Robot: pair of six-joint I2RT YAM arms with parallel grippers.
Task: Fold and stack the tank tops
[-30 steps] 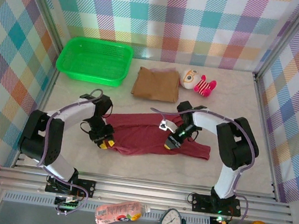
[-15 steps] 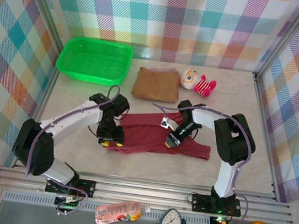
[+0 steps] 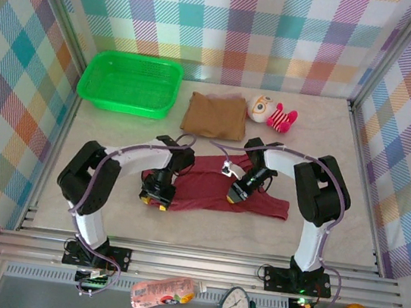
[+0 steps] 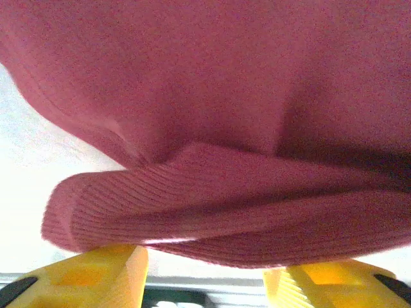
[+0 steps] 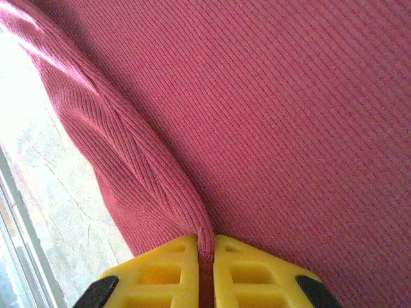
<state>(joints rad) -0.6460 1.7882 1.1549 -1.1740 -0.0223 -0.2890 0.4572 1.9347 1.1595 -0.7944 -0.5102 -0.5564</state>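
a: what's changed at your left gripper [image 3: 152, 198]?
b: it has carried the left edge of the dark red tank top [image 3: 208, 187] inward, and its jaws have come apart. the doubled hem lies loose just ahead of the yellow fingers [image 4: 96, 279], not pinched.
a: and your right gripper [image 3: 235, 196]?
b: clamped on a ridge of the same cloth near its middle, same as a second ago.
a: so where does that leave you?
b: i judge this fold as just laid. the top sits on the table [image 3: 105, 213] in front of both arms, narrower but not yet a tidy packet. behind it the brown tank top [image 3: 215, 115] lies folded, the likely place to stack. the green basket [image 3: 124, 106] and striped toy [image 3: 272, 115] sit farthest back.
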